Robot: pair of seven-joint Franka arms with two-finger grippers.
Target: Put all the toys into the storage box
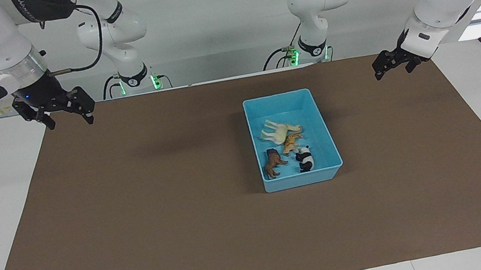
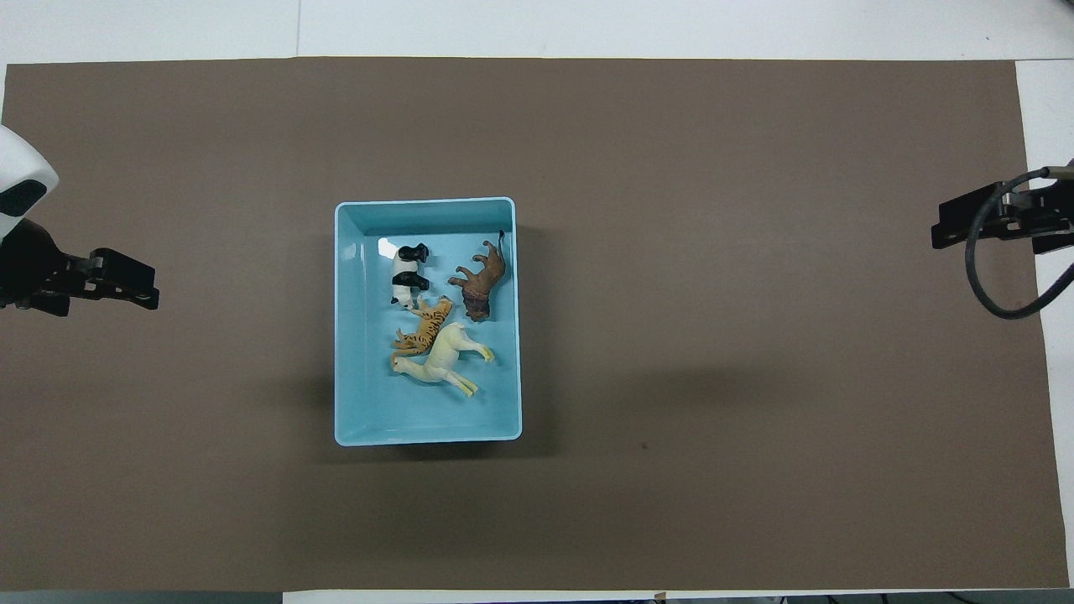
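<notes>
Both sets of jaws stand spread wide with nothing between them. Going across from the right arm's end as seen from the facing camera, the right gripper [image 1: 68, 119] hangs in the air over the brown mat [image 1: 163, 226] near the middle of the side edge at that end. Past the middle sits the storage box [image 1: 324, 133], flat on the mat, with all four toys lying inside it: the cream long-necked animal [image 1: 278, 131] nearest the robots, the orange tiger [image 1: 291, 142] touching it, then the brown lion [image 1: 273, 162] and the panda [image 1: 305, 159] side by side. Well apart from the box, the left gripper [image 1: 391, 65] hovers over the mat's edge at the left arm's end.
</notes>
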